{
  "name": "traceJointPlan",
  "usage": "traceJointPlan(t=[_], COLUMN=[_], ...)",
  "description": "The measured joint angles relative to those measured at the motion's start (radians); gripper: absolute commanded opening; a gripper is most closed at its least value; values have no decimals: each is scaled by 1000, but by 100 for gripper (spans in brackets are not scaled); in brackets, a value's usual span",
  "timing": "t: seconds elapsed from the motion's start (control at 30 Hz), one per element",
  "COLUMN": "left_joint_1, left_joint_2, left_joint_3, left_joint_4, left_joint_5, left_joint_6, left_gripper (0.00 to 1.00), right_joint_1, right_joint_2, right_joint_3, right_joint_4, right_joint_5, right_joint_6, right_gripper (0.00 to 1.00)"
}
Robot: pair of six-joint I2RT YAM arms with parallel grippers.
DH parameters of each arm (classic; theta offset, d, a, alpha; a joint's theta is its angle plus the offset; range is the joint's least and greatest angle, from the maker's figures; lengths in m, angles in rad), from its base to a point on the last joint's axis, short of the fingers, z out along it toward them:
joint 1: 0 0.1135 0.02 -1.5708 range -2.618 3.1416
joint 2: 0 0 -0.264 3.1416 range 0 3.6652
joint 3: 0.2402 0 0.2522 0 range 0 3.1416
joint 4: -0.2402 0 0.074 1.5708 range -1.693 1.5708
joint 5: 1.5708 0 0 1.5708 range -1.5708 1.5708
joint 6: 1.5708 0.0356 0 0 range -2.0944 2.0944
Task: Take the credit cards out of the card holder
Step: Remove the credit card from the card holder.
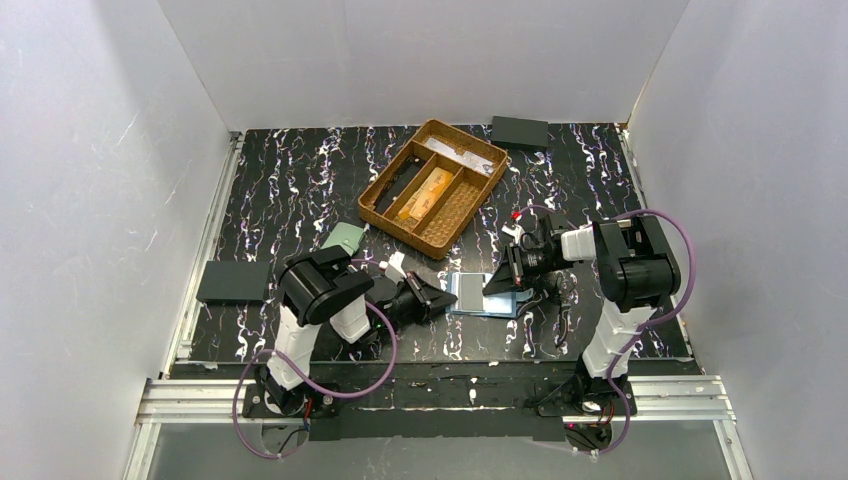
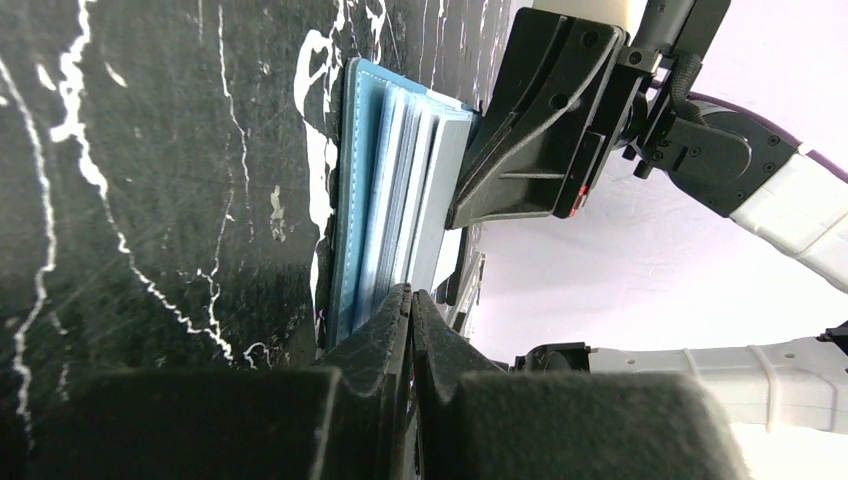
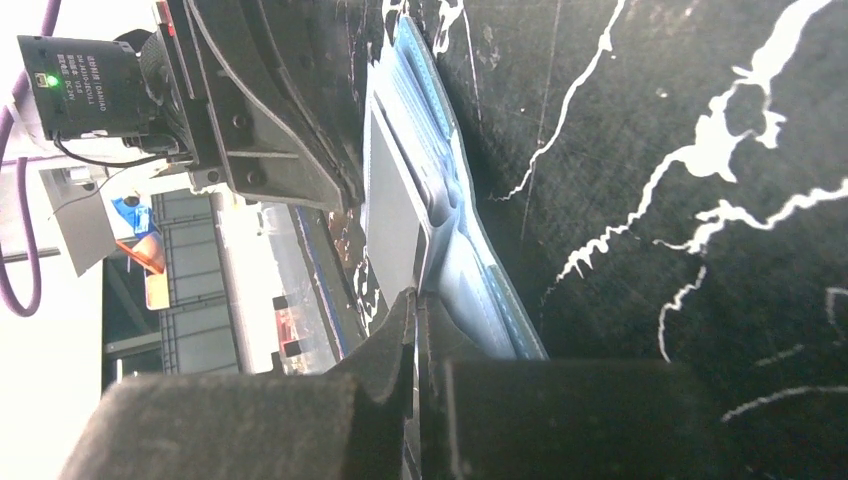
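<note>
The light blue card holder (image 1: 478, 294) lies opened out on the black marbled table, between my two grippers. My left gripper (image 1: 441, 297) is shut, its tips (image 2: 411, 293) right at the near edge of the holder's stacked pocket layers (image 2: 385, 180). I cannot see whether a layer is pinched there. My right gripper (image 1: 497, 287) comes in from the other side. It is shut (image 3: 417, 297) on the edge of the holder's grey inner panel (image 3: 395, 200), which it holds raised. No credit cards show in the holder's pockets.
A wicker divided basket (image 1: 396, 165) stands behind the holder, with tan flat pieces in it. A pale green wallet (image 1: 345, 238) lies by the left arm. A dark wallet (image 1: 233, 281) sits far left and a dark flat case (image 1: 519, 131) at the back right. White walls enclose the table.
</note>
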Motion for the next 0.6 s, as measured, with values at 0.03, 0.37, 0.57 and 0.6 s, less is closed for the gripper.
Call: traceJointPlan(t=[0.03, 0.37, 0.57, 0.6], left_joint_1=[2, 18, 30, 32], left_joint_2=[-1, -21, -115, -124], left_joint_3=[-2, -29, -99, -109], left_joint_4=[2, -31, -58, -59], left_joint_5=[0, 0, 0, 0], left_joint_6=[0, 26, 93, 103], left_gripper=[0, 19, 30, 31], right_joint_1=[-5, -18, -18, -18], right_joint_2=[0, 0, -11, -16], right_joint_3=[0, 19, 43, 50], right_joint_4=[-4, -43, -108, -126], right_joint_5=[0, -2, -24, -30], right_joint_6=[-2, -57, -145, -163], right_gripper=[1, 1, 1, 1])
